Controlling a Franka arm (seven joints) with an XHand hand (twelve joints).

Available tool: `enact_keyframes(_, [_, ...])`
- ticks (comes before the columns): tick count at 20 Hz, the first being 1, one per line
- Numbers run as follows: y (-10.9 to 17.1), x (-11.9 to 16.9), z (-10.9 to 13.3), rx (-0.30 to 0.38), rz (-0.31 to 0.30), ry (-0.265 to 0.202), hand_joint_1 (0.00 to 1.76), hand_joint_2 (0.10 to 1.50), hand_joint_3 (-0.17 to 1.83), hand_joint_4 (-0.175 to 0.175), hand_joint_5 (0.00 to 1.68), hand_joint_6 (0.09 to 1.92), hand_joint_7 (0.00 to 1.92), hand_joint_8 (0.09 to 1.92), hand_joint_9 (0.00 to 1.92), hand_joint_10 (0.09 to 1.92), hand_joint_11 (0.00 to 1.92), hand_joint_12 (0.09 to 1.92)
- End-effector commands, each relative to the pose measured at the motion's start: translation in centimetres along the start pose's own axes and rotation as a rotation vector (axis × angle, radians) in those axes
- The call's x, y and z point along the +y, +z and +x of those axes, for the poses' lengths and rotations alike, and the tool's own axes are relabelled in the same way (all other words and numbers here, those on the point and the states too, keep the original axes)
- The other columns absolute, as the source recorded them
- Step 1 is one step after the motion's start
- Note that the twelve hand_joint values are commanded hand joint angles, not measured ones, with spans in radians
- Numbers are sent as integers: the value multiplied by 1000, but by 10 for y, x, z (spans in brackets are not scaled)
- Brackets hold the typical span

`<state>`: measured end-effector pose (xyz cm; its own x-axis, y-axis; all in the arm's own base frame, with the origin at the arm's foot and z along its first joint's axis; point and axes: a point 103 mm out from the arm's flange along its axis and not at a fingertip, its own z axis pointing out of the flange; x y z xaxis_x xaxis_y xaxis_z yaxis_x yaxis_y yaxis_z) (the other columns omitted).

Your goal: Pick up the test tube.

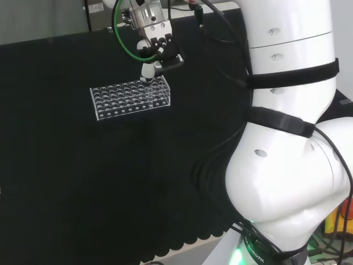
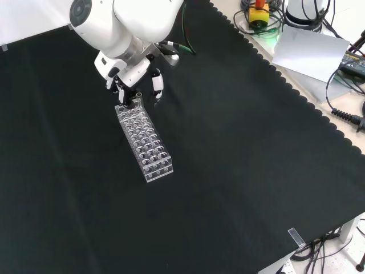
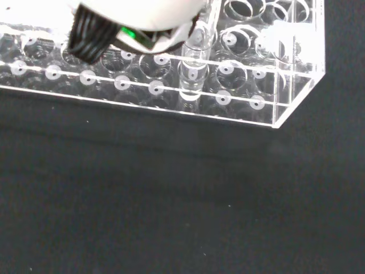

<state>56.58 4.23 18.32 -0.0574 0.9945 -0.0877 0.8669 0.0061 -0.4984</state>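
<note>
Black cloth fills the lower and right parts of the front view, bare and open, with its scalloped edge running down the right side. Left of centre, a clear rack lies lengthwise, well away from every edge. At the rack's far end, upper left of the frame, the hand comes down from the white arm, fingers pointing downward and spread about a clear tube standing upright in a hole near the rack's end. In the head view the hand sits over the rack's right end, upper centre.
</note>
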Motion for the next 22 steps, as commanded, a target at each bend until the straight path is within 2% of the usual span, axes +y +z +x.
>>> enact_keyframes(1, [0,7,1,41,-8,20,1063,593,720,-161,896,644,1406,637,1208,590,501,1410])
enact_keyframes(6, [1,13,1,72,-28,48,1119,587,739,-174,994,596,1517,529,1318,548,570,1374])
enact_keyframes(7, [1,14,1,80,-36,52,1144,671,623,-165,1062,644,1542,509,1354,544,594,1368])
enact_keyframes(9, [0,16,3,80,-64,63,1181,810,395,-171,1164,654,1587,480,1416,551,665,1335])
enact_keyframes(10, [-1,16,3,87,-82,71,1231,798,396,-173,1217,601,1512,477,1443,570,723,1293])
enact_keyframes(13, [-3,16,3,123,-118,86,1310,644,639,-175,1307,552,1395,545,1524,641,976,1169])
enact_keyframes(15, [-4,16,3,125,-125,88,1322,600,716,-175,1317,567,1378,577,1543,665,1087,1089])
enact_keyframes(22, [-9,11,1,170,-115,77,1329,549,802,-175,1333,582,1385,596,1561,681,1157,1016])
